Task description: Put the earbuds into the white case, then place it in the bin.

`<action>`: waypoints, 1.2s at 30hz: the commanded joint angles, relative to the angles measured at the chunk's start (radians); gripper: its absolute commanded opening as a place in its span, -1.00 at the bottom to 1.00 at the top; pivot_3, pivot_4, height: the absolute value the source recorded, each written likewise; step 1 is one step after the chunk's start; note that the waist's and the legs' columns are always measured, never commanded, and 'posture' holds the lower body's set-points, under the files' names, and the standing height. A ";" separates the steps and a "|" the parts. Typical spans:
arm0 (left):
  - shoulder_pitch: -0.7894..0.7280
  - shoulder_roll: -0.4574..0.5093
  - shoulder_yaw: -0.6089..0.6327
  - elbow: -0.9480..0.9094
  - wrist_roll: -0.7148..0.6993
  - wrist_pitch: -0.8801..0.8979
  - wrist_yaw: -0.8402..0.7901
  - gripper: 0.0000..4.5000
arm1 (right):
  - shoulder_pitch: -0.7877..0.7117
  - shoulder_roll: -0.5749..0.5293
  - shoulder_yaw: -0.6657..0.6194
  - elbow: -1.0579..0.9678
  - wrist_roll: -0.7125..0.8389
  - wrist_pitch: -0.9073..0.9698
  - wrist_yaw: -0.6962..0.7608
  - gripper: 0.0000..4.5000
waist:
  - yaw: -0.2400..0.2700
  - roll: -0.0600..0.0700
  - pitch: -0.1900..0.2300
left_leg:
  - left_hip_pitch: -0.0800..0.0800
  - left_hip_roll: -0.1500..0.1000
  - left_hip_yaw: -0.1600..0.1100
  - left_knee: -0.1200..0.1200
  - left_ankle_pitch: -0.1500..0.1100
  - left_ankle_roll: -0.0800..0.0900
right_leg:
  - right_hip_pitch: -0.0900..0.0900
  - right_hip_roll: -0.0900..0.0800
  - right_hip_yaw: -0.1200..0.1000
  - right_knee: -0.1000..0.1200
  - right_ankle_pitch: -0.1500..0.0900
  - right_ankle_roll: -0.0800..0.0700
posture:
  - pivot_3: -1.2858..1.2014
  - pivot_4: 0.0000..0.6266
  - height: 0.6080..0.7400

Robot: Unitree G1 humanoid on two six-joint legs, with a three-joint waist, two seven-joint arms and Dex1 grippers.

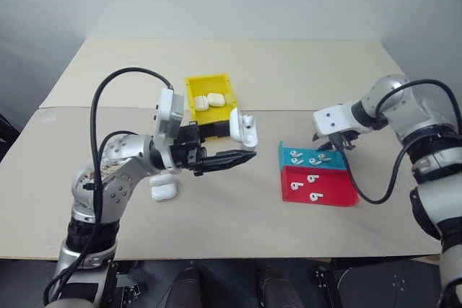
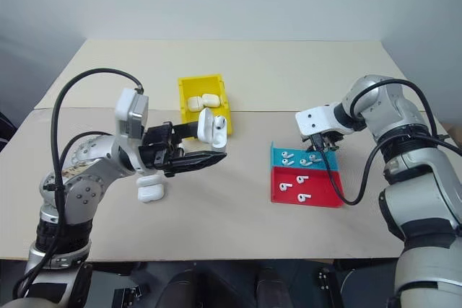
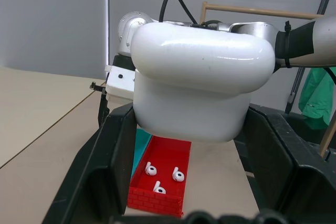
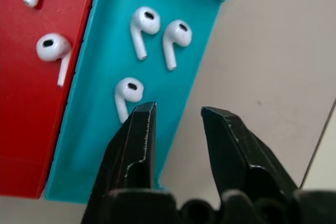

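**White case held open, one earbud in, other not yet**

White case (image 2: pixel 211 128) sits in the left hand (image 1: pixel 229 151), lid up, raised off the table (image 1: pixel 253 221) just in front of the yellow bin (image 1: pixel 193 86); fingers wide around it, clamped on its body.

Nearest, on the bin's near side: two spare cases (image 1: pixel 163 187) lying on the table below the left arm. Off to the bin's right and nearer: red tray (image 1: pixel 339 198) with three earbuds (image 1: pixel 312 179), then the blue tray (image 4: pixel 107 119) touching its far edge with more earbuds.

Right hand (image 4: pixel 176 116) hovers tilted down over the blue tray's outer rim, fingers partly apart, nothing between them, one tip just beside an earbud.

Inside the bin: two cases (image 1: pixel 208 100) already lying there.

Progress judgement: about halfway for this case. Left to do: pick other bud, seat it, shut lid, drop case in bin.
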 commanded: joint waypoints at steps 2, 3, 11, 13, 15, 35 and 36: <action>0.006 0.007 0.030 -0.051 -0.032 -0.016 0.017 0.23 | -0.034 0.002 -0.004 0.081 -0.063 -0.068 -0.004 -0.17 | 0.000 0.000 0.000 | 0.000 0.000 0.000 0.000 0.000 0.000 | 0.000 0.000 0.000 0.000 0.000 0.000 | 0.03 -0.52 1.00; 0.008 0.008 0.031 -0.054 -0.033 -0.015 0.019 0.23 | -0.035 0.007 -0.004 0.097 -0.076 -0.074 -0.016 -0.17 | -0.001 0.000 0.000 | 0.000 0.000 0.000 0.000 0.000 0.000 | 0.000 0.000 0.000 0.000 0.000 0.000 | 0.03 -0.52 1.00; 0.016 0.015 0.031 -0.071 -0.042 -0.016 0.036 0.23 | -0.027 0.047 -0.005 0.167 -0.171 -0.091 -0.133 -0.17 | -0.006 0.000 0.000 | 0.000 0.000 0.000 0.000 0.001 -0.001 | 0.000 0.000 0.000 0.001 0.000 0.000 | 0.03 -0.52 1.00; 0.017 0.019 0.030 -0.075 -0.043 -0.017 0.039 0.23 | -0.025 0.053 -0.004 0.175 -0.183 -0.101 -0.135 -0.17 | -0.006 0.000 0.000 | 0.001 0.000 0.000 0.000 0.001 -0.001 | 0.000 0.000 0.000 0.001 0.000 0.000 | 0.03 -0.52 1.00; 0.019 0.022 0.030 -0.078 -0.045 -0.019 0.042 0.23 | -0.021 0.058 -0.006 0.181 -0.189 -0.107 -0.131 -0.17 | -0.006 0.000 0.000 | 0.001 0.000 0.000 0.000 0.001 -0.002 | 0.000 0.000 0.000 0.001 0.000 0.000 | 0.03 -0.52 1.00; 0.039 0.030 0.039 -0.096 -0.059 -0.018 0.069 0.23 | -0.009 0.071 -0.083 0.189 -0.154 -0.085 -0.104 -0.70 | -0.006 0.000 0.000 | 0.003 0.000 0.000 0.000 0.001 -0.002 | 0.002 0.000 0.000 0.003 0.000 0.000 | 0.03 -0.52 1.00; 0.039 0.030 0.038 -0.097 -0.060 -0.017 0.071 0.23 | -0.010 0.065 -0.109 0.175 -0.126 -0.075 -0.086 -0.70 | -0.006 0.000 0.000 | 0.002 0.000 0.000 0.000 0.001 -0.002 | 0.001 0.000 0.000 0.003 0.000 0.000 | 0.03 -0.52 1.00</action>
